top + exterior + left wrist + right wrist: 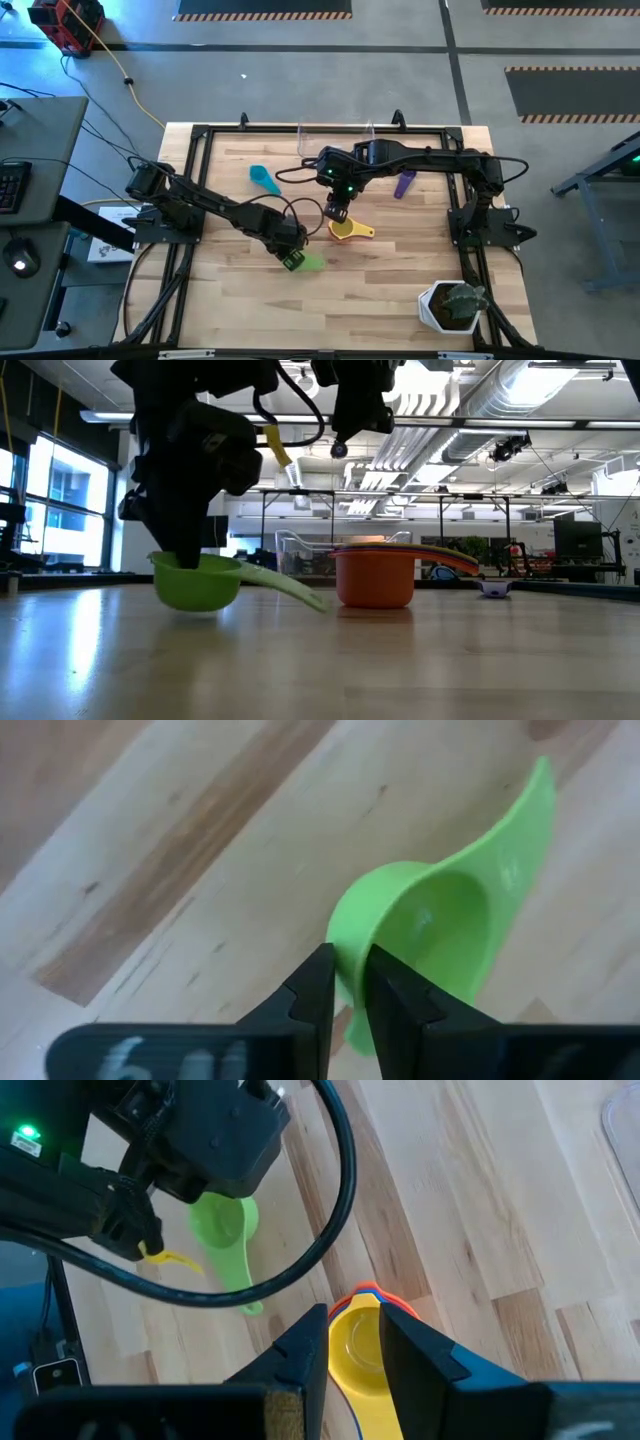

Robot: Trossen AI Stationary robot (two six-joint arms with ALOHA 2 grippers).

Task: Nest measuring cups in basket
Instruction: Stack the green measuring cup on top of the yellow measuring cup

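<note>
A green measuring cup (312, 263) rests on its bottom on the table, left of centre, with its handle tip (318, 604) down on the wood. My left gripper (350, 982) stands over it, slightly open, with the cup's wall between its fingers. A nested stack with a yellow cup (355, 1355) on top and an orange one (375, 580) outside stands at mid-table. My right gripper (338, 212) hangs well above the stack, slightly open and holding nothing. The clear basket (300, 135) sits at the far edge. My left gripper comes from above, pointing steeply down, and straddles the green cup's rim (350, 960) on the side away from the handle. One finger is inside the bowl and one outside. Whether either finger touches the wall I cannot tell. The cup rests on the table.
A teal cup (263, 178) lies far left of centre and a purple cup (404, 183) far right of centre. A white pot with a green plant (452, 307) stands at the near right corner. Bare wood lies along the near side.
</note>
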